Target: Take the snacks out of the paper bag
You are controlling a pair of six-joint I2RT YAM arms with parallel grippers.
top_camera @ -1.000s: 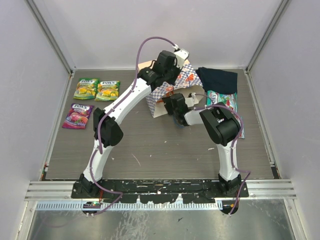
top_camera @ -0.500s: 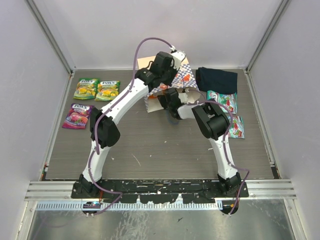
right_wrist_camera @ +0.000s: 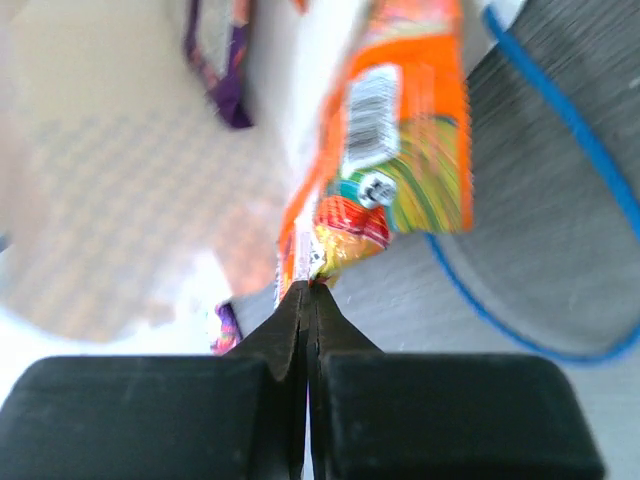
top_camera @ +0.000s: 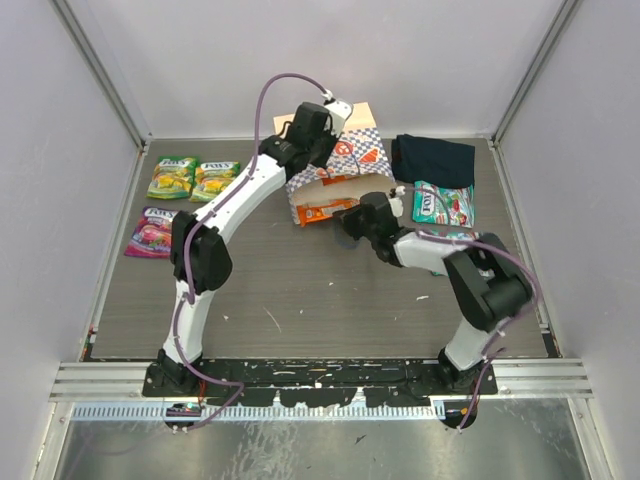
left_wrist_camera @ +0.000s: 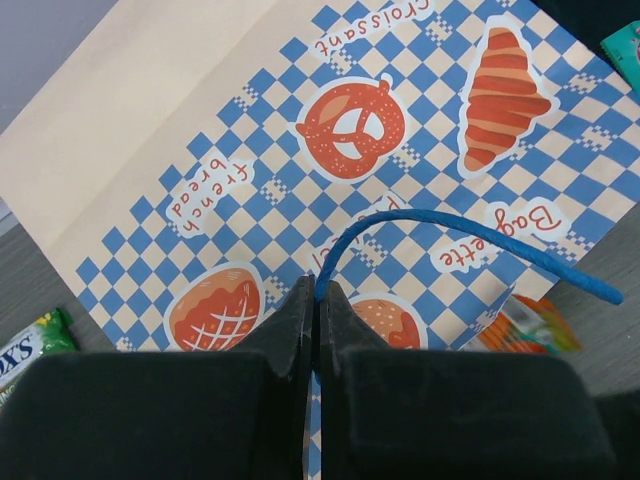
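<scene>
At the far left of the table, two green-yellow pouches (top_camera: 193, 179) lie side by side, with a purple pouch (top_camera: 152, 232) just in front of them, all well apart from the bag.

At the back centre, the left gripper (left_wrist_camera: 317, 290) has its jaws pressed fully together on the blue string handle (left_wrist_camera: 450, 232) of the paper bag (top_camera: 338, 160). Compared with a second ago, it has moved a little to the left.

In the bag's mouth, an orange pouch (top_camera: 325, 211) now shows, held above the table, where a second ago none showed. The right gripper (right_wrist_camera: 308, 290) is closed tight on the pouch's lower edge, and the right arm has swung back from the bag, dragging the pouch with it.

So one more snack is all but out. It only needs carrying clear and setting down.

In the right wrist view, a blurred purple shape (right_wrist_camera: 215, 60) deeper in the bag may be another pouch, so the bag is probably not empty.

To the right, a teal-white pouch (top_camera: 445, 205) lies beside the navy cloth (top_camera: 433, 158).
</scene>
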